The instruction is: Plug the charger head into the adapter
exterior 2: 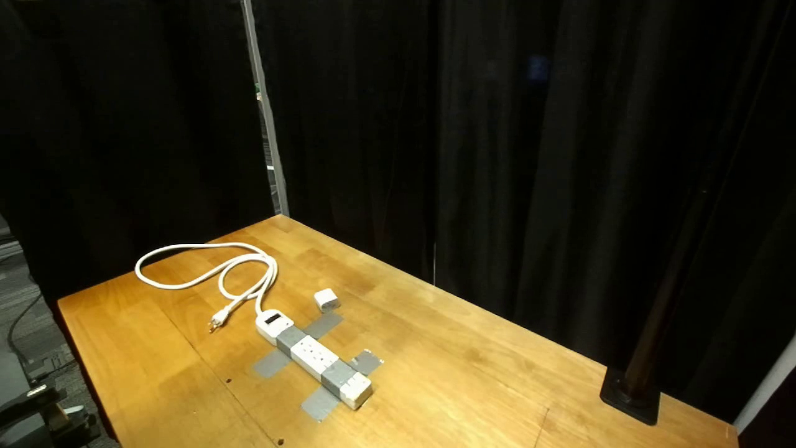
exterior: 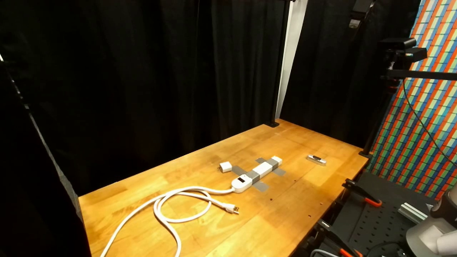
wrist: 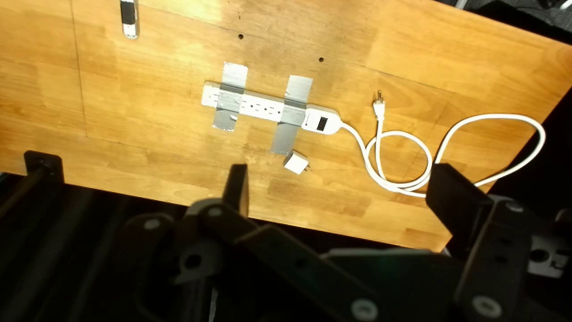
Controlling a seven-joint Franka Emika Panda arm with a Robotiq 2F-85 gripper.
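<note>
Warm-toned wooden boards make up the table (wrist: 147, 89), which fills most of the wrist view. Nearest, at the bottom of the frame, stands the gripper (wrist: 338, 174), its fingers spread wide and holding nothing. Trouble, I would judge, could begin with the pick: the charger head (wrist: 296, 162) lies on its side, prongs pointing sideways, while the sockets of the adapter (wrist: 264, 107) face up, so a straight grasp from above would leave them out of line, and pressing down might twist it loose. An off-centre descent could also shove it along the wood. It rests on the table, apart from the fingertips, near mid-frame and left of the midline between them. One corner sits at the end of a grey tape strip (wrist: 292, 112); whether they touch I cannot tell. Farther up the frame, the adapter is taped across its body, so part of its face is hidden. Beyond, at upper left, lies a small dark-and-white piece (wrist: 128, 17). Black curtains (exterior: 142, 89) hang behind it all in both exterior views.
</note>
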